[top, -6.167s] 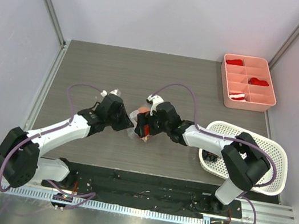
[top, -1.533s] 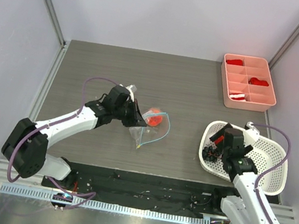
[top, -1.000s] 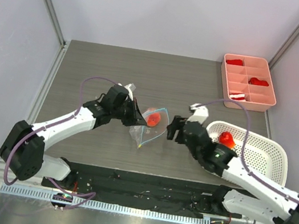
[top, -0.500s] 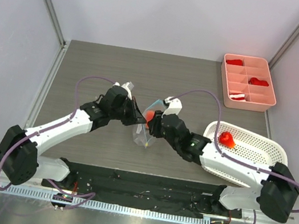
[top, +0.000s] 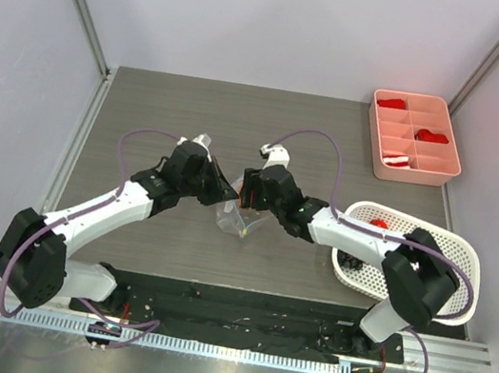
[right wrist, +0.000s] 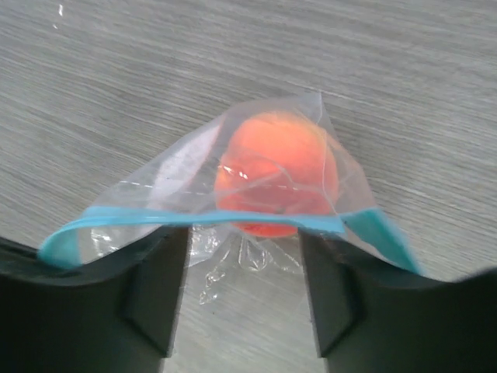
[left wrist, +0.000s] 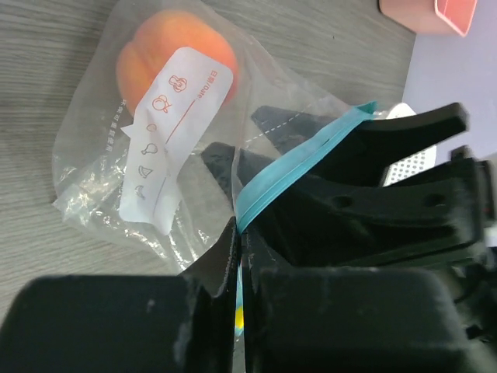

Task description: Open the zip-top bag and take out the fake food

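The clear zip-top bag (top: 236, 219) lies mid-table between both grippers. My left gripper (top: 221, 192) is shut on its teal zip strip (left wrist: 299, 159), pinched at the jaws (left wrist: 239, 233). The round orange fruit (left wrist: 175, 62) sits inside the bag, behind a white label. My right gripper (top: 245, 195) is open at the bag's mouth. In the right wrist view its fingers (right wrist: 159, 287) stand wide on either side of the fruit (right wrist: 276, 171), and the teal strip (right wrist: 210, 219) runs across their tips. A red piece (top: 376, 223) and a black cluster (top: 350, 260) lie in the basket.
The white perforated basket (top: 432, 277) stands at the right near the front edge, under the right arm. A pink divided tray (top: 415, 138) with red-and-white bits is at the back right. Grey walls close in both sides.
My right arm swung left from the basket to the bag's mouth, leaving the red piece in the basket. My left gripper kept hold of the zip strip and shifted slightly.
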`<control>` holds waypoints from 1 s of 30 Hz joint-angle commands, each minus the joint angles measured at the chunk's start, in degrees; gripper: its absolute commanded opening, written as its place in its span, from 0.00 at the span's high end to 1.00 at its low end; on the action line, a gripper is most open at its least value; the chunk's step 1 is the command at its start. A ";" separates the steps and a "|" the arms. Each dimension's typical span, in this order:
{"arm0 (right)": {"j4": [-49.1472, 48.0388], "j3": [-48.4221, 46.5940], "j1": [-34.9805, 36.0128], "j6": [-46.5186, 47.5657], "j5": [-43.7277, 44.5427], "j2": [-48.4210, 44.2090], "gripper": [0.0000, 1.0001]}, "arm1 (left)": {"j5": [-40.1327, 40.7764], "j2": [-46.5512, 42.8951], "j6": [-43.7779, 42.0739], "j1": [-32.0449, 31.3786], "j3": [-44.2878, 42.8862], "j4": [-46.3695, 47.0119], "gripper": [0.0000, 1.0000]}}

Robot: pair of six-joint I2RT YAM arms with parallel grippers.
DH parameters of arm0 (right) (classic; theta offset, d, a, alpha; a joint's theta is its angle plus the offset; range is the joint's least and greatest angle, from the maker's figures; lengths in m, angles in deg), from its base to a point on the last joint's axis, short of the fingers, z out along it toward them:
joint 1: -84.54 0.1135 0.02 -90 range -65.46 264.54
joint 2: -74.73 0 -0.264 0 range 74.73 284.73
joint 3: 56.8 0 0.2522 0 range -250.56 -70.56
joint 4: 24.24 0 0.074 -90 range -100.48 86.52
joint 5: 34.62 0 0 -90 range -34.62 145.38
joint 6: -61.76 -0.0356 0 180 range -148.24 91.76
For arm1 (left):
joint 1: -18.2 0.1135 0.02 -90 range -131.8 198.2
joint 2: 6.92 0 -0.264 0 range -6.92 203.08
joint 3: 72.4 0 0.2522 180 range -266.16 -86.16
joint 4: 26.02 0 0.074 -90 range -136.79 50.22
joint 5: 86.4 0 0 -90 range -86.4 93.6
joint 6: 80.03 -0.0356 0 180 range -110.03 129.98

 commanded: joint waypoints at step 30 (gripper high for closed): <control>-12.78 -1.66 -3.51 8.22 -19.01 5.21 0.01 | 0.98 -1.54 -6.19 3.77 -1.74 0.60 1.00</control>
